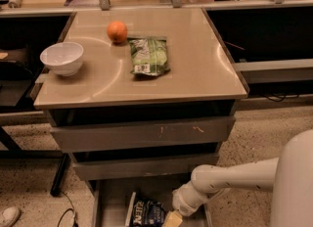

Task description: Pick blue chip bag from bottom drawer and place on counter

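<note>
Blue chip bag (146,214): lies on the floor of the open bottom drawer (111,196), near its middle, lettering up. Its lower part is cut off by the frame edge. Not lifted.

End effector (172,219): down in the drawer, just beside the bag's right edge, possibly touching it. Only a pale tip shows above the frame edge. Apart or together: cannot tell.

Arm (234,176): reaches in from the right, low, beneath the front of the middle drawer (142,166).

Risks, as judged:
- The grasp looks set at the bag's edge only. The crinkly film could slip out on the lift, or the bag could be shoved left across the drawer floor.
- The wrist sits close under the middle drawer front, so a straight-up lift could knock it. Draw outward first.
- The bench (195,81) already carries a green bag (149,56), an orange (117,31) and a white bowl (62,57). Its right side is bare, so place there. A drop near the orange might set it rolling.
</note>
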`<state>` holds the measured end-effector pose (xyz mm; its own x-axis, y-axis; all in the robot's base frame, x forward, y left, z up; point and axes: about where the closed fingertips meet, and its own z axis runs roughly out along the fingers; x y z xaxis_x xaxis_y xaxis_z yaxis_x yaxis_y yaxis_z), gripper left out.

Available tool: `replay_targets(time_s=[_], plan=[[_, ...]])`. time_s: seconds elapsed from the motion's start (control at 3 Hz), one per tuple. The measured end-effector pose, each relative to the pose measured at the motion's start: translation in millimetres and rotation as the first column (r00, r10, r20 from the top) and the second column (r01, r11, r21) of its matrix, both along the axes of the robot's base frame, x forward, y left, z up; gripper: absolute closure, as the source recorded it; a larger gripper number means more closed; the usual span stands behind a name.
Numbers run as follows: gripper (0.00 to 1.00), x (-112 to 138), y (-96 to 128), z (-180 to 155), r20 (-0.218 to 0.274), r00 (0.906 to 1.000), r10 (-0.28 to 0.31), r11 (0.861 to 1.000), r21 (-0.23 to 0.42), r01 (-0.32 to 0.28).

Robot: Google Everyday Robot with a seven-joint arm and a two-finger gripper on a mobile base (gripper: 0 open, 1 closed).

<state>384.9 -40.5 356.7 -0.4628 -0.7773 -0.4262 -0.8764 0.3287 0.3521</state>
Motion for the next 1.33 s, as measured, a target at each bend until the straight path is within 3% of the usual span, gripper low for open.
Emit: replay_targets(time_s=[0.33, 0.67, 1.0, 1.33], plan=[[0.0, 0.0, 0.0, 0.0, 0.0, 1.0, 0.0, 1.0, 0.0, 0.0], [0.0, 15.8, 12.9, -23.0, 0.029, 0.999, -0.034, 0.999, 0.041, 0.033], [0.0, 46.6, 38.4, -74.6, 0.095, 0.9924, -0.079, 0.994, 0.079, 0.072], [0.0, 46.5, 38.4, -74.6, 0.095, 0.9924, -0.079, 0.994, 0.079, 0.071]])
